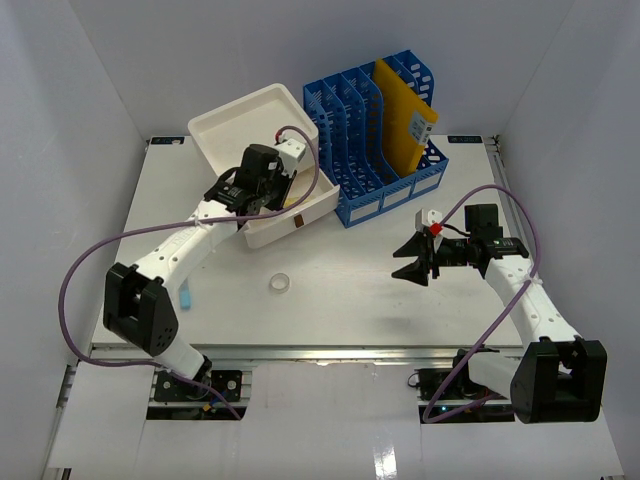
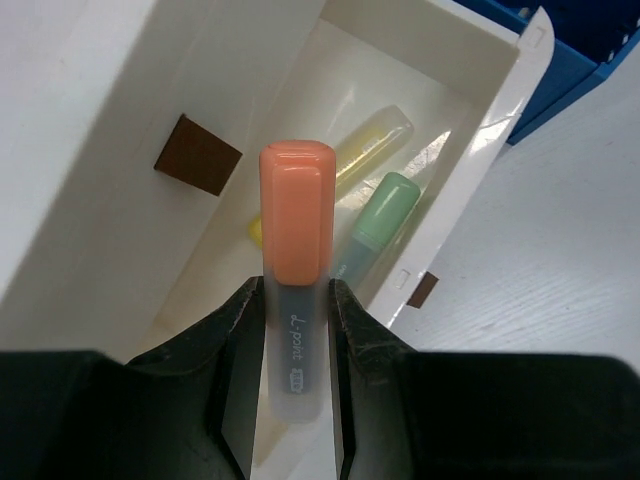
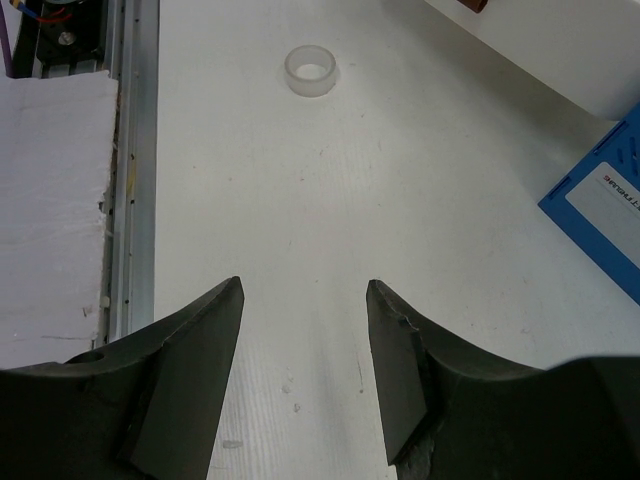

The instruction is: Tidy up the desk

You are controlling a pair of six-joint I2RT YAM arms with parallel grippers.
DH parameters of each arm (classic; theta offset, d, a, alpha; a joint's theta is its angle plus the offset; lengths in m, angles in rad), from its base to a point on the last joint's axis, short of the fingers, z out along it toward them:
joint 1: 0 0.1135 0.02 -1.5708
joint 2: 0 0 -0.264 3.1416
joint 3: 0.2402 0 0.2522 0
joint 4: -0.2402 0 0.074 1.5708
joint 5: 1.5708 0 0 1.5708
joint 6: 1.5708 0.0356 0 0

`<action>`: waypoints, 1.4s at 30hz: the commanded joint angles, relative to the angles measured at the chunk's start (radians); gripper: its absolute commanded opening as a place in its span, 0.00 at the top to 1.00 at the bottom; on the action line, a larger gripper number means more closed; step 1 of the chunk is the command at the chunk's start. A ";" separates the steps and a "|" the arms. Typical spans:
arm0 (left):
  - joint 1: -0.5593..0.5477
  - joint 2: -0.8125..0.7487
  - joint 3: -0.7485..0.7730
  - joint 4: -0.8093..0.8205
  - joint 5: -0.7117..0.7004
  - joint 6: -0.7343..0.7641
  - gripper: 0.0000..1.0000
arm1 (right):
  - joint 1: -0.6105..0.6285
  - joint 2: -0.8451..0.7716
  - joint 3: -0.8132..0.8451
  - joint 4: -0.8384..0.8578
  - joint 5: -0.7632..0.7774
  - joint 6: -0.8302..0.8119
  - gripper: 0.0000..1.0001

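The desk [image 1: 350, 310] is the white tabletop with a metal rail [image 3: 135, 150] along its front. My left gripper [image 1: 262, 198] hangs over the open drawer [image 2: 485, 120] of the white drawer box [image 1: 250, 125]. In the left wrist view this gripper [image 2: 296, 290] is shut on a highlighter with an orange cap [image 2: 297, 215], held above the drawer. A yellow highlighter [image 2: 375, 140] and a green highlighter [image 2: 385, 205] lie inside the drawer. My right gripper [image 1: 412, 258] [image 3: 303, 287] is open and empty above bare desk, right of centre.
A blue file organizer [image 1: 375, 130] with a yellow folder [image 1: 405, 120] stands at the back, right of the drawer box. A clear tape ring [image 1: 280, 284] [image 3: 310, 71] lies mid-desk. A small light blue object [image 1: 186, 297] lies by the left arm.
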 commanded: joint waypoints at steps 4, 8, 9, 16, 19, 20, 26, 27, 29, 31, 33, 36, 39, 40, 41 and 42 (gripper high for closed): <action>-0.001 0.078 0.061 0.021 -0.091 0.126 0.67 | -0.005 0.002 0.024 -0.025 -0.026 -0.026 0.41; -0.001 0.078 0.051 0.023 -0.097 0.103 0.51 | -0.007 -0.002 0.026 -0.026 -0.025 -0.028 0.41; -0.002 0.073 0.049 0.024 -0.096 0.092 0.48 | -0.007 -0.002 0.027 -0.025 -0.026 -0.029 0.41; -0.001 -0.095 0.019 0.022 -0.070 -0.076 0.30 | -0.008 -0.009 0.030 -0.036 -0.029 -0.036 0.41; 0.003 -0.250 -0.078 -0.011 -0.150 -0.262 0.13 | -0.008 -0.012 0.031 -0.038 -0.030 -0.036 0.41; 0.007 -0.301 -0.117 -0.033 -0.180 -0.321 0.08 | -0.008 -0.015 0.032 -0.039 -0.028 -0.035 0.41; 0.184 -0.591 -0.403 -0.213 -0.176 -0.530 0.03 | -0.010 -0.032 0.034 -0.039 -0.026 -0.028 0.40; 0.236 -0.619 -0.443 -0.236 -0.152 -0.554 0.03 | -0.010 -0.033 0.035 -0.040 -0.029 -0.027 0.40; 0.320 -0.652 -0.500 -0.269 -0.154 -0.612 0.02 | -0.010 -0.033 0.038 -0.047 -0.031 -0.028 0.41; 0.344 -0.633 -0.496 -0.272 -0.144 -0.632 0.03 | -0.011 -0.034 0.042 -0.052 -0.036 -0.028 0.40; 0.359 -0.571 -0.488 -0.286 -0.125 -0.654 0.03 | -0.013 -0.035 0.044 -0.054 -0.043 -0.026 0.40; 0.409 -0.513 -0.526 -0.255 -0.083 -0.653 0.02 | -0.015 -0.035 0.045 -0.060 -0.055 -0.027 0.40; 0.526 -0.454 -0.545 -0.214 0.034 -0.638 0.02 | -0.021 -0.035 0.047 -0.065 -0.063 -0.029 0.40; 0.575 -0.433 -0.545 -0.209 0.051 -0.633 0.02 | -0.022 -0.036 0.048 -0.067 -0.068 -0.029 0.40; 0.588 -0.423 -0.543 -0.209 0.053 -0.626 0.03 | -0.023 -0.036 0.048 -0.070 -0.070 -0.030 0.40; 0.625 -0.395 -0.540 -0.207 0.057 -0.615 0.03 | -0.024 -0.036 0.049 -0.070 -0.072 -0.031 0.40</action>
